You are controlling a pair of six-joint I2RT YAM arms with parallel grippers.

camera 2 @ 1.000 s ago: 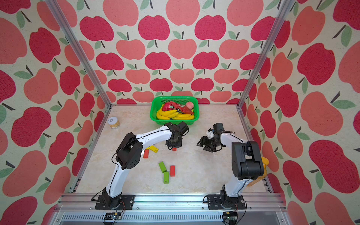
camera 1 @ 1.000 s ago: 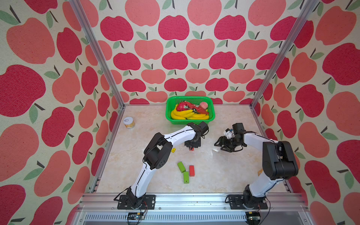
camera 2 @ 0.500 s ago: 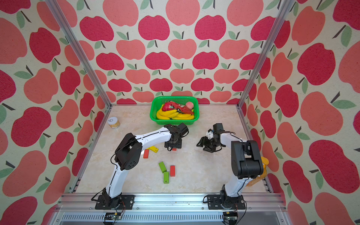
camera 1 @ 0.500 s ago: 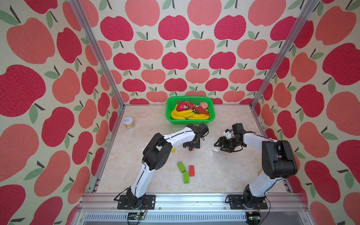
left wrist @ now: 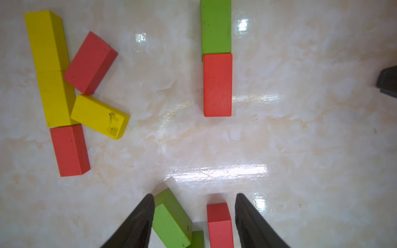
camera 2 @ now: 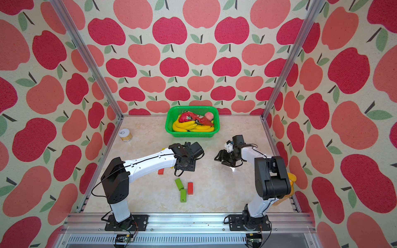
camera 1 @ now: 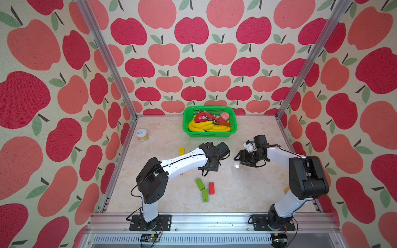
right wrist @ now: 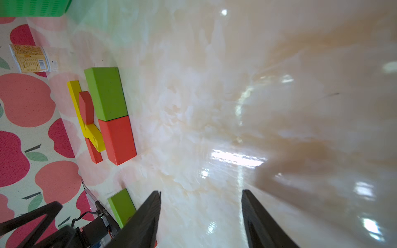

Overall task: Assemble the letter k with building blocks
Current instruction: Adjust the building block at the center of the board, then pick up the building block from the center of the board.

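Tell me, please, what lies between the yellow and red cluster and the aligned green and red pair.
Nothing: in the left wrist view, only bare tabletop separates the cluster from the pair.

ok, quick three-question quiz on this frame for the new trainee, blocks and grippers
1. True or false: the right gripper is holding a block.
2. In the left wrist view, the green block in the middle and the red block next to it lie: A) stacked, B) end to end and touching, C) well apart.
3. Fill in: the K-shaped cluster is made of ___ blocks.

Key:
1. False. Its jaws stand open with nothing between them.
2. B.
3. Five: three yellow, two red.
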